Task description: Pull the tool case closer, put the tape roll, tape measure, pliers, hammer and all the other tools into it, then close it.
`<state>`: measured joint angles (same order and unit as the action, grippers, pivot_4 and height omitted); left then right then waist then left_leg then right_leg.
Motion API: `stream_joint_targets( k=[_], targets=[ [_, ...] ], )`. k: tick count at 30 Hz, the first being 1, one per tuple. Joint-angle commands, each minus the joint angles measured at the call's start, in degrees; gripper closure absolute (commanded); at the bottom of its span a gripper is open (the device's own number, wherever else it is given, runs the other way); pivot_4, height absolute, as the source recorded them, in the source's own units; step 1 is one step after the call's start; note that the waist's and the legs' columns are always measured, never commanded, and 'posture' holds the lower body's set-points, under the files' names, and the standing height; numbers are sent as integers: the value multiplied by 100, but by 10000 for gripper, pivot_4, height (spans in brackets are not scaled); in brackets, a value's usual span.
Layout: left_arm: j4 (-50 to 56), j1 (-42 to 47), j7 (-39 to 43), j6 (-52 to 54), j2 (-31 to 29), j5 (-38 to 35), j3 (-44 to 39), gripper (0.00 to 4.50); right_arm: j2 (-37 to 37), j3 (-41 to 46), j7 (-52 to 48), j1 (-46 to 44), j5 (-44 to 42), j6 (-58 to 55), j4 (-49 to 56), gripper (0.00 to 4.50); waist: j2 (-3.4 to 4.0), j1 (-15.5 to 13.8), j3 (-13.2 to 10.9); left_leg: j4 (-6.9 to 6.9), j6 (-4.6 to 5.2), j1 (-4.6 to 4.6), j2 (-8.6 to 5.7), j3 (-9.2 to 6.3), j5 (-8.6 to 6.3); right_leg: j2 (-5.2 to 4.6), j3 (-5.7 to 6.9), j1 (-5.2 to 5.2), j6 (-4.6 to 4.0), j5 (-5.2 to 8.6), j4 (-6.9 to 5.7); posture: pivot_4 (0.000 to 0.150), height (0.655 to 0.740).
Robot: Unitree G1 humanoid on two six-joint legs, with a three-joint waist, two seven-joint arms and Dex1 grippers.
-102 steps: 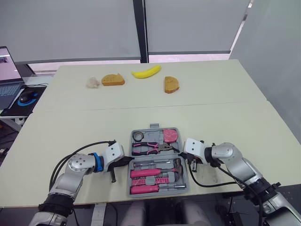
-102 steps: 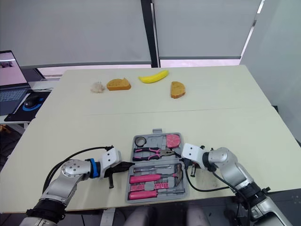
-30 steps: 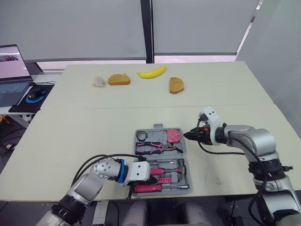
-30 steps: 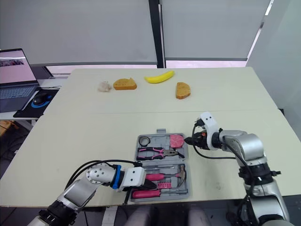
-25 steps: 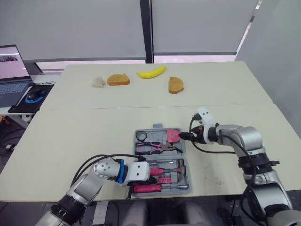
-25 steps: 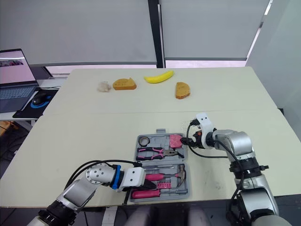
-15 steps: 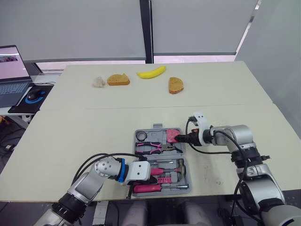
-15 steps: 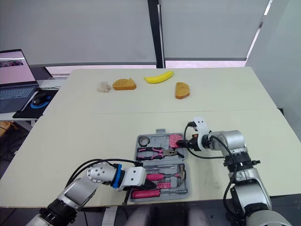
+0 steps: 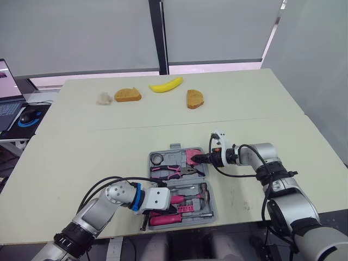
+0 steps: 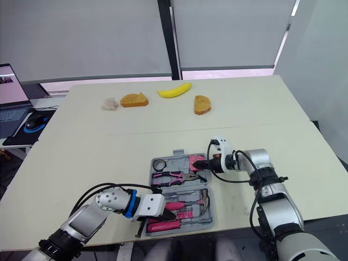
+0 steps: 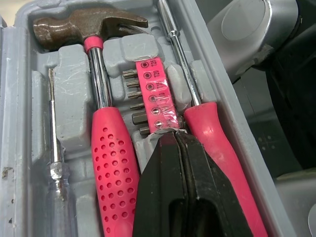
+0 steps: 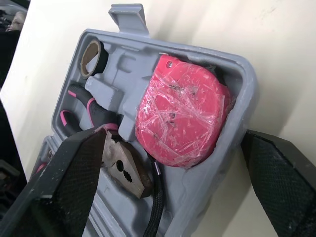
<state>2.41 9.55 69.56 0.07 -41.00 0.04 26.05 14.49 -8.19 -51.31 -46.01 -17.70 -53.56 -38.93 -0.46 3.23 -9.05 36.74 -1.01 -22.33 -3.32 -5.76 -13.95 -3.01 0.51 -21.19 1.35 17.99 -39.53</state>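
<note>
Tool case (image 12: pixel 197 49): open on the table (image 9: pixel 109 141), near its front edge.
Right claw (image 9: pixel 201 158): spread, one finger on either side of the case's right wall, beside the pink tape measure (image 12: pixel 182 116).
Left claw (image 11: pixel 175 140): pressed together, tip at the end of the bit holder (image 11: pixel 154 94), between the hammer (image 11: pixel 98 84) handle and the pink screwdriver (image 11: pixel 217 138).
Far half: tape roll (image 12: pixel 90 58) and pliers (image 12: pixel 118 165) seated.

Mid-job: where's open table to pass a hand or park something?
Free: the wide beige table band between the open grey plastic tool case and the far food row around the curved yellow banana. Crowded: the case itself, left gripper inside, right gripper straddling its right wall.
</note>
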Motion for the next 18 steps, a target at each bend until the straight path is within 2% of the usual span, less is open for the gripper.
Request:
stream_joint_targets(
  k=[1,14,18],
  targets=[
    [-315,-200,39,33,-146,331,205,45000,-205,-26,-497,-252,-83,311,-177,174,0,11,0,-1,0,0,0,0,0,0,0,-2,-1,0,-1,1500,7400],
    [-468,-187,48,-62,-116,400,298,45000,-178,-109,-1409,-711,21,1039,-2,174,3,5,-1,-4,0,-1,0,6,0,-1,-8,-11,-1,0,-1,1500,7400],
    [-442,-190,-10,-23,-75,361,296,45000,31,-399,-1812,-670,122,1127,511,174,4,-23,-1,-3,0,-2,-3,3,0,-3,-6,-10,-1,1,-1,1500,7400]
  ],
)
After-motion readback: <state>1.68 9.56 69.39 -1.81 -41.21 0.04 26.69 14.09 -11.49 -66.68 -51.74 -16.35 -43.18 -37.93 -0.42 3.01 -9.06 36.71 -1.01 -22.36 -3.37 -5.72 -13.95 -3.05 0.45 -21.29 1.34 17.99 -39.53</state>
